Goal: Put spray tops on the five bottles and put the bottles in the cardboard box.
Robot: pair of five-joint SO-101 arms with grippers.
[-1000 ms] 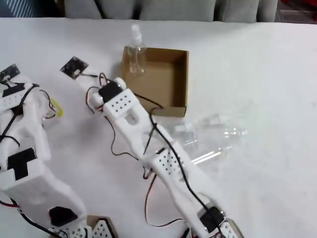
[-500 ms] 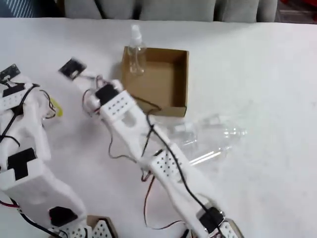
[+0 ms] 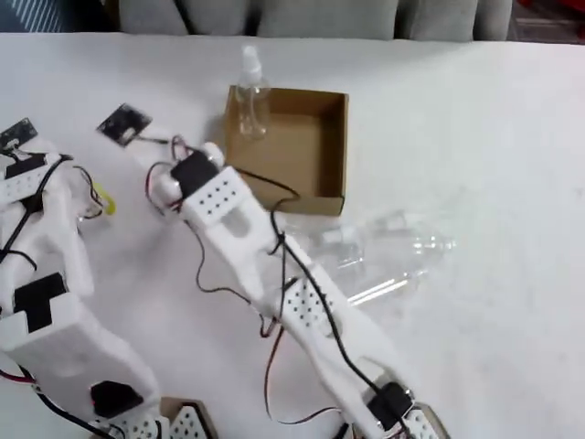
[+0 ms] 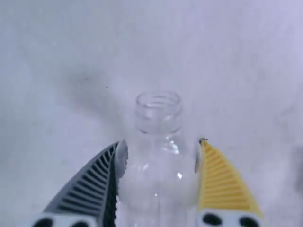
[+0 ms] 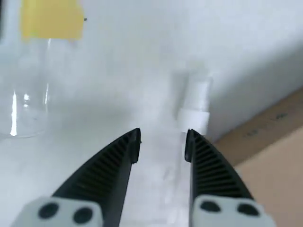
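Note:
My left gripper [image 4: 161, 147] is shut on a clear bottle [image 4: 158, 118] with an open neck, one grey and one yellow finger pressing its shoulders. In the high view that arm sits at the left, its yellow finger [image 3: 103, 201] showing. My right gripper [image 5: 162, 139] stands open just above the table, with a white spray top [image 5: 196, 106] lying a little ahead of its fingertips, beside the cardboard box [image 5: 270, 151]. The box [image 3: 322, 187] holds one upright bottle with a spray top [image 3: 249, 96] in its far left corner. Several clear bottles [image 3: 388, 251] lie right of the right arm.
The right arm [image 3: 265, 265] runs diagonally from the near edge toward the box's left side. Loose wires hang along it. The left arm's body [image 3: 46, 302] fills the near left. Grey chair backs [image 3: 302, 16] line the far edge.
The right arm's wrist has swung a little to the left, away from the box. The left arm, box and loose bottles have stayed put.

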